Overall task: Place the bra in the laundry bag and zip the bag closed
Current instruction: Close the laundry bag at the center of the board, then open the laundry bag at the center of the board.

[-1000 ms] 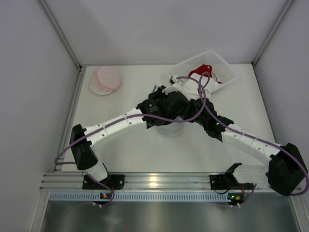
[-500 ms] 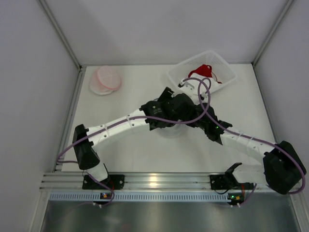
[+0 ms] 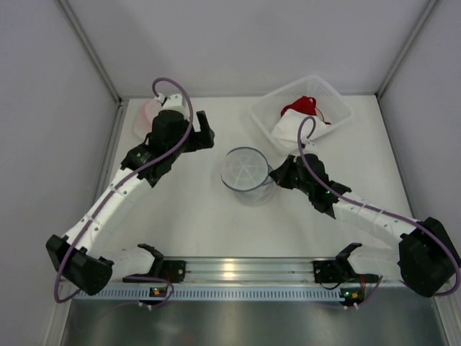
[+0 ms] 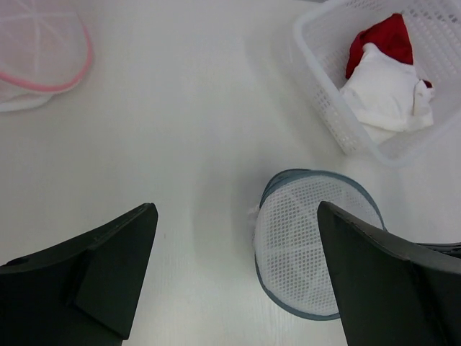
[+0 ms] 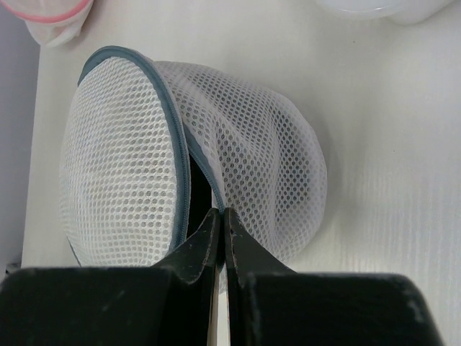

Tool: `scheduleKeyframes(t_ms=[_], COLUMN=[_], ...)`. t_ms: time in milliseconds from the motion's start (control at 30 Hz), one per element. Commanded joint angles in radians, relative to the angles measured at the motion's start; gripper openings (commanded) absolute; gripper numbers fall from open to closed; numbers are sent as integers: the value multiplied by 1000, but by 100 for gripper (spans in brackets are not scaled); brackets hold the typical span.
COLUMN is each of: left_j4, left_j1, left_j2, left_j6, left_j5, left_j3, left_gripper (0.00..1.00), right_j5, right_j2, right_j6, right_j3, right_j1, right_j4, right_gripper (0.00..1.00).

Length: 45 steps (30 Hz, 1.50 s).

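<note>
The laundry bag (image 3: 247, 173) is a round white mesh pouch with grey-blue trim, standing mid-table. In the right wrist view the laundry bag (image 5: 130, 166) shows a dark gap along its zipper edge. My right gripper (image 5: 221, 213) is shut on that trim at the bag's right side (image 3: 276, 173). My left gripper (image 3: 209, 133) is open and holds nothing, back left of the bag and well apart from it. Between its fingers (image 4: 236, 209) I see bare table, with the bag (image 4: 317, 252) to the right. Red cloth (image 3: 301, 107) and white cloth (image 3: 288, 130) lie in a basket; which is the bra I cannot tell.
A white perforated basket (image 3: 331, 94) stands at the back right. A second mesh bag with pink trim (image 4: 43, 50) lies at the back left, partly hidden under my left arm in the top view. White walls close in the table on three sides.
My left gripper has opened, let go at the laundry bag and swung away to the back left. The right gripper has kept its hold on the bag's trim.
</note>
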<state>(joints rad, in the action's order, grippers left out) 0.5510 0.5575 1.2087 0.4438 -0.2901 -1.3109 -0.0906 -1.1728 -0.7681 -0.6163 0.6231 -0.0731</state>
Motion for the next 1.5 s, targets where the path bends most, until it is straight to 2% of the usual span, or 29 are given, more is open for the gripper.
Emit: scheduleKeyframes(t_ms=[0, 200, 433, 700, 933, 1100, 1167, 1200, 1333, 1367, 1467], left_j4=[-199, -434, -649, -663, -663, -643, -596, -570, -421, -404, -366], left_j1=[-74, -162, -160, -154, -99, -41, -15, -2, 16, 15, 7], left_j2=[34, 66, 121, 233, 241, 213, 204, 204, 187, 171, 129], left_j6=[65, 131, 174, 162, 174, 151, 101, 82, 35, 24, -3], left_j5=[332, 497, 617, 709, 735, 684, 632, 606, 426, 336, 220], left_j3=[151, 333, 438, 409, 374, 368, 355, 349, 322, 311, 291], left_gripper=[98, 95, 93, 84, 81, 85, 90, 98, 98, 98, 98], right_j5=[38, 60, 83, 108, 94, 57, 43, 35, 28, 28, 26], right_j2=[22, 21, -4, -11, -11, -8, -1, -1, 2, 2, 7], right_j6=[61, 82, 82, 89, 95, 92, 92, 95, 107, 107, 115], right_j3=[-13, -30, -62, -91, -94, -94, -95, -95, -97, -96, -92], right_j1=[-16, -26, -29, -29, -29, -29, -29, -29, -33, -34, -37], right_j4=[-70, -47, -36, -25, -13, 1, 13, 21, 36, 38, 45], right_gripper=[0, 0, 0, 0, 0, 0, 0, 0, 0, 0, 0])
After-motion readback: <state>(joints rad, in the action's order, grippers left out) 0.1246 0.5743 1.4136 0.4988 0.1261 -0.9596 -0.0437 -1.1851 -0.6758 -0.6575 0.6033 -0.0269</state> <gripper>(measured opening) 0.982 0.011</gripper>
